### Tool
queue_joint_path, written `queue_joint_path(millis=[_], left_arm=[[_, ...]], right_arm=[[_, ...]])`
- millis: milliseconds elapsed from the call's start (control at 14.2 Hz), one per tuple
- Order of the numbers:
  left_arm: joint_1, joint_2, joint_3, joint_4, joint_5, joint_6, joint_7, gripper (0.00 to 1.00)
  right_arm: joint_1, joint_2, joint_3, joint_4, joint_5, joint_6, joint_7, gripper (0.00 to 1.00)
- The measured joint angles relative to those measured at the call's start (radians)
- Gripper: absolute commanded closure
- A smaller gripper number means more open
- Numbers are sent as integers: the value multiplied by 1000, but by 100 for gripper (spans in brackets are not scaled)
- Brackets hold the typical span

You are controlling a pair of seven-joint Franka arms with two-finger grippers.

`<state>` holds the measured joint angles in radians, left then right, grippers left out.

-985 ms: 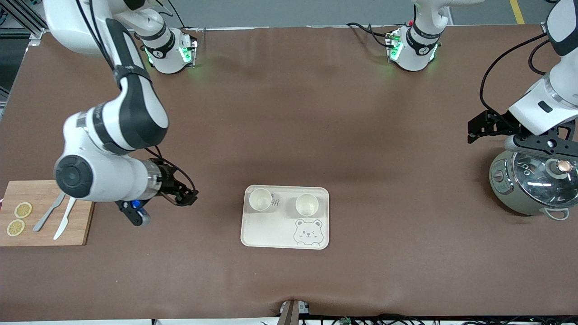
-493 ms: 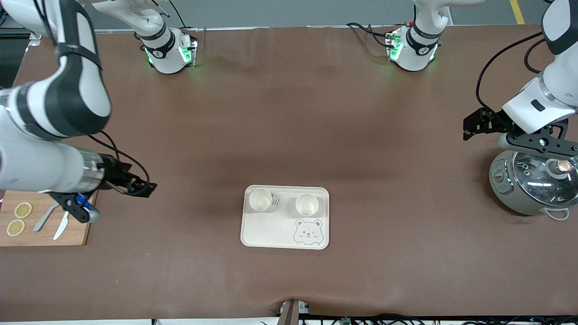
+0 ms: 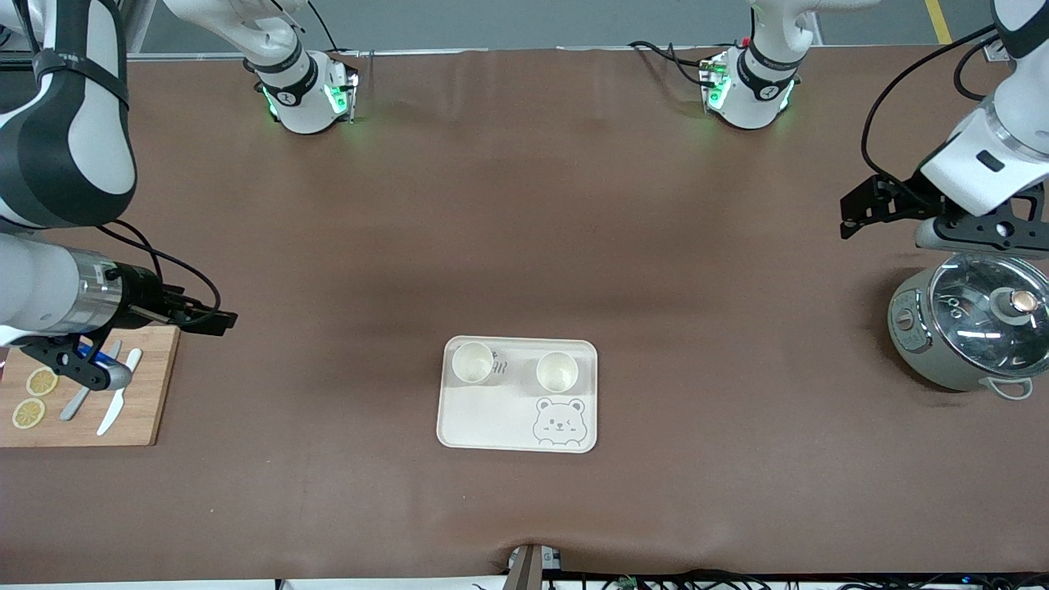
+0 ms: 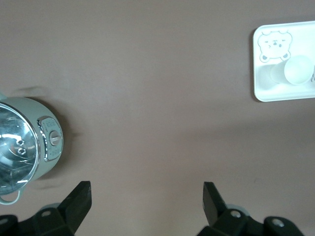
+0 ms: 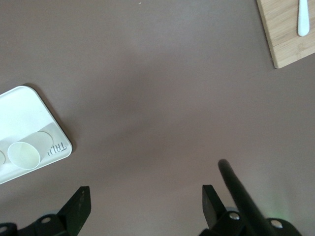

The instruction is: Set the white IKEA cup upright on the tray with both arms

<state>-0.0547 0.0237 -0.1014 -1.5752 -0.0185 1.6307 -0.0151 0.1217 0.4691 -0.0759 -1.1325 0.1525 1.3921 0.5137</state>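
Note:
The cream-white tray (image 3: 483, 422) with a bear face lies in the middle of the table. Two white cups (image 3: 473, 362) (image 3: 557, 371) stand upright on it, side by side, along its edge nearer the robots' bases. The tray also shows in the left wrist view (image 4: 275, 93) with one cup (image 4: 298, 70), and in the right wrist view (image 5: 19, 113) with one cup (image 5: 23, 155). My right gripper (image 3: 223, 319) (image 5: 145, 194) is open and empty over the table by the cutting board. My left gripper (image 3: 851, 217) (image 4: 146, 189) is open and empty over the table by the cooker.
A wooden cutting board (image 3: 143, 410) (image 5: 290, 34) with two lemon slices (image 3: 41, 381) and two knives lies at the right arm's end. A grey-green cooker (image 3: 967, 328) (image 4: 24, 147) with a glass lid stands at the left arm's end.
The right arm has swung away from the tray toward the cutting board end of the table. The left gripper has drawn back from over the cooker toward the bases. The cups have not moved.

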Motion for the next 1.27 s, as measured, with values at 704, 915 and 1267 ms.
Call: queue_joint_path(millis=[704,915,1267], left_arm=[[6,0,-10,4,0,-12,-13,0],[6,0,-10,4,0,-14,-14,0],[7,0,-10,4,0,-15,-17,0]], right_arm=[[-41,-159,0,-5,-77,-74,-244,0],[-59,-225,-1,-92,-82,-51,-249,0],[-78,-300,-1,-166,-100,0,-253,0]])
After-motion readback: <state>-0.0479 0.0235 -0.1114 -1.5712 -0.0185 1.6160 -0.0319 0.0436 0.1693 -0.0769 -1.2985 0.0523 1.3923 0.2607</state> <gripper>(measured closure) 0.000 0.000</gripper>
